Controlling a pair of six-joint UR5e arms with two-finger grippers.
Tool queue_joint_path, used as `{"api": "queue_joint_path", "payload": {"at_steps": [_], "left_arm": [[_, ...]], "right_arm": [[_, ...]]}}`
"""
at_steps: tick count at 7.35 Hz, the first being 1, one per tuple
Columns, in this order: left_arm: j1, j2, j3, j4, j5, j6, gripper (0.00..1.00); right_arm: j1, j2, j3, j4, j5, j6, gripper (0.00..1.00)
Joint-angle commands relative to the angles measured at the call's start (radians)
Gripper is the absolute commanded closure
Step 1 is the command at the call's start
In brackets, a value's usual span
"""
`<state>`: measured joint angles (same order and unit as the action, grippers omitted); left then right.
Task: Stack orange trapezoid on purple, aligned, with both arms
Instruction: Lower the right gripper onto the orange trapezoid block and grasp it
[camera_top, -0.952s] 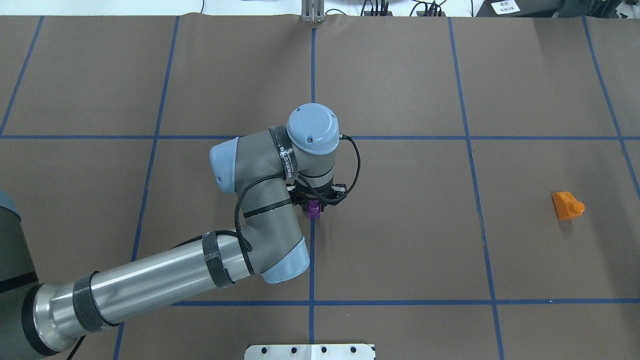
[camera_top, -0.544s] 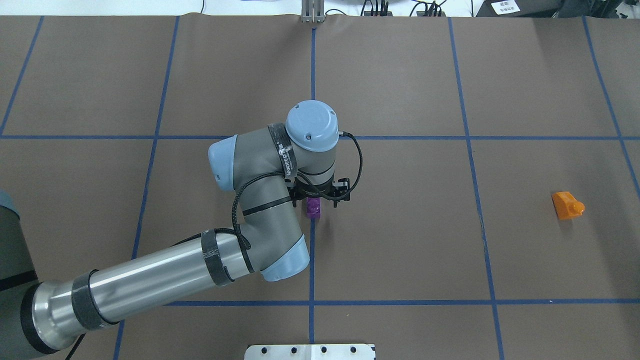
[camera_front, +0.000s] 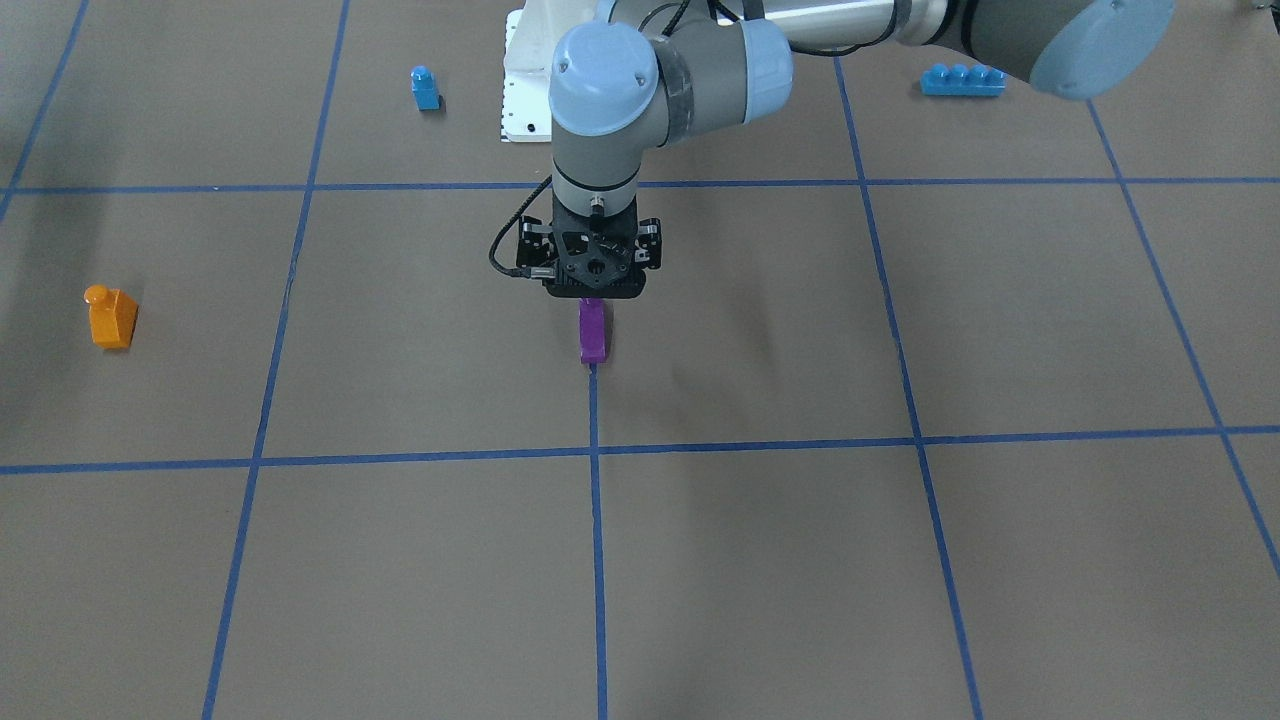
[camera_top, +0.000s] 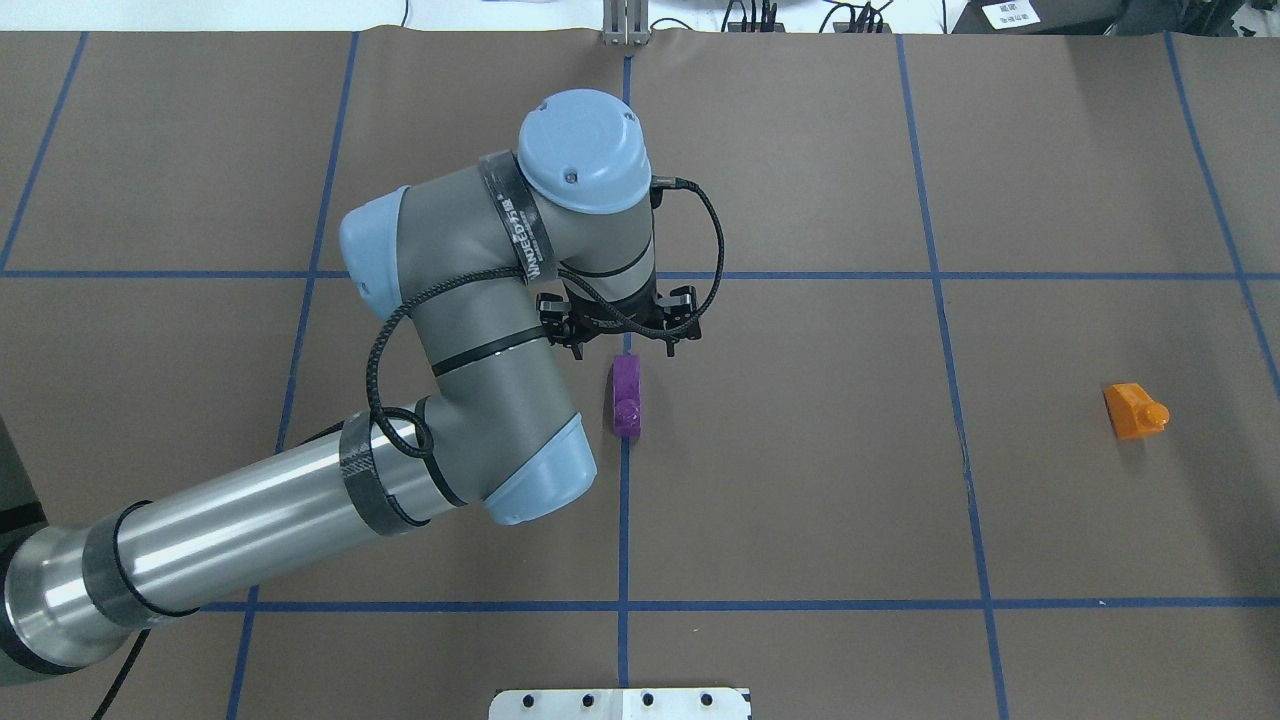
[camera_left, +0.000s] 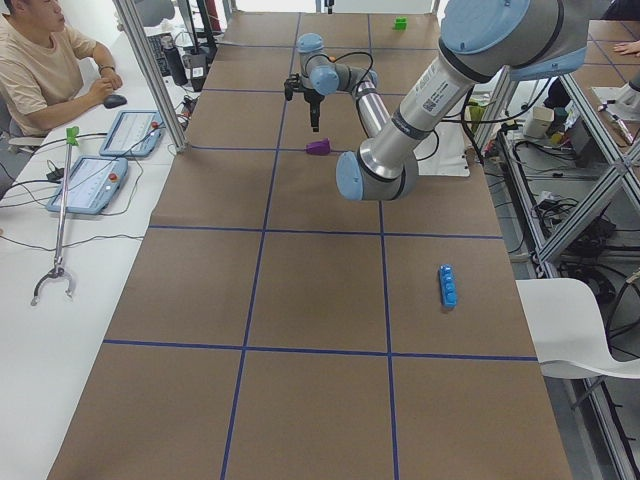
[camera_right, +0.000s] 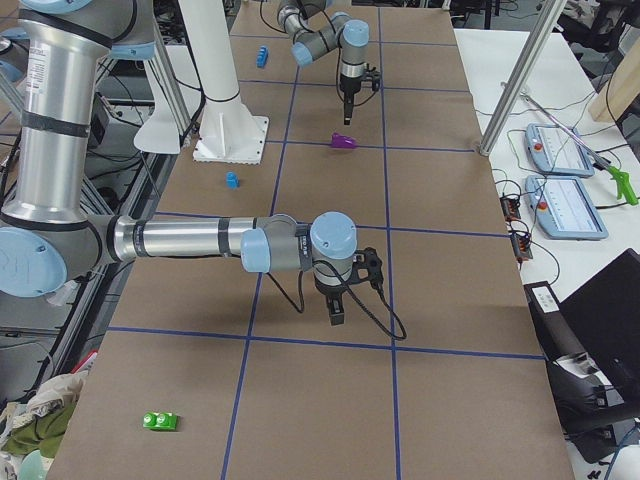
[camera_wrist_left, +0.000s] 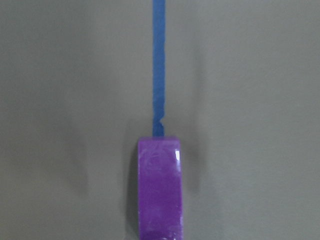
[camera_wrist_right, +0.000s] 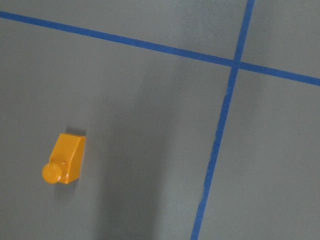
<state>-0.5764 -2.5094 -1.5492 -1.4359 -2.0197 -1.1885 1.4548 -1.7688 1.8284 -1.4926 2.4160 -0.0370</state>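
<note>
The purple block (camera_top: 626, 397) lies free on the central blue tape line, also in the front view (camera_front: 592, 330) and the left wrist view (camera_wrist_left: 159, 192). My left gripper (camera_front: 592, 292) hangs just above and behind it, open and empty, its fingers hidden under the wrist in the overhead view (camera_top: 622, 342). The orange trapezoid (camera_top: 1134, 411) sits alone far to the right, stud pointing right, and shows in the right wrist view (camera_wrist_right: 64, 164) and the front view (camera_front: 110, 317). My right gripper (camera_right: 335, 316) shows only in the exterior right view; I cannot tell if it is open or shut.
A small blue single-stud block (camera_front: 425, 88) and a long blue brick (camera_front: 962, 79) lie near the white base plate (camera_front: 518, 100). A green block (camera_right: 160, 421) lies at the table's right end. An operator (camera_left: 45, 60) sits beside the far edge.
My left gripper has let go of the purple block and risen, moving toward the table's far side. The purple block stays on the line, now uncovered. The orange trapezoid has not moved.
</note>
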Motion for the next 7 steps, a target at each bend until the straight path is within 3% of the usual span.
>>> {"api": "queue_joint_path", "payload": {"at_steps": [1, 2, 4, 7], "left_arm": [[-0.026, 0.008, -0.043, 0.042, -0.022, 0.001, 0.00], [-0.028, 0.009, -0.045, 0.042, -0.022, -0.003, 0.00], [-0.028, 0.009, -0.049, 0.043, -0.022, -0.006, 0.00], [-0.025, 0.011, -0.048, 0.042, -0.022, -0.010, 0.00]], "right_arm": [[-0.178, 0.002, 0.000, 0.149, -0.003, 0.296, 0.00], [-0.244, 0.002, 0.000, 0.217, -0.020, 0.427, 0.00], [-0.297, 0.009, -0.029, 0.236, -0.035, 0.442, 0.02], [-0.414, 0.052, -0.044, 0.236, -0.151, 0.483, 0.04]]}}
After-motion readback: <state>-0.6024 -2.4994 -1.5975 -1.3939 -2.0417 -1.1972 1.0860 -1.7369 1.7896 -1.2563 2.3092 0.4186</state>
